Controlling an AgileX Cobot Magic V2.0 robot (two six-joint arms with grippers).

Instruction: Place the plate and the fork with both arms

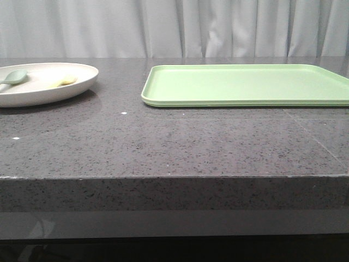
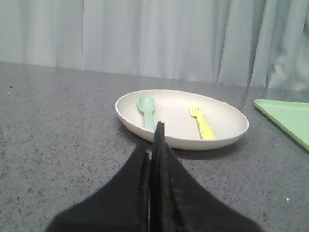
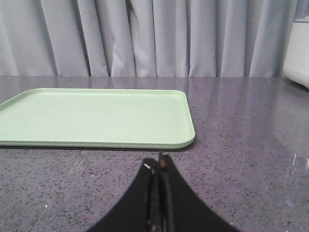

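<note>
The cream plate [image 1: 52,90] sits at the far left of the table; it also shows in the left wrist view [image 2: 227,137]. In it lie the yellow fork [image 2: 203,123], dimly seen in the front view [image 1: 66,81], and a grey-green spoon [image 2: 147,111]. My left gripper [image 2: 153,137] is shut and empty, its tips just short of the plate's near rim. My right gripper [image 3: 159,164] is shut and empty, close to the near edge of the light-green tray [image 3: 96,118]. Neither gripper shows in the front view.
The light-green tray [image 1: 248,84] lies at the back right of the grey stone table [image 1: 174,142]; its corner shows in the left wrist view [image 2: 287,118]. White curtains hang behind. A white object [image 3: 298,53] stands at the far right edge.
</note>
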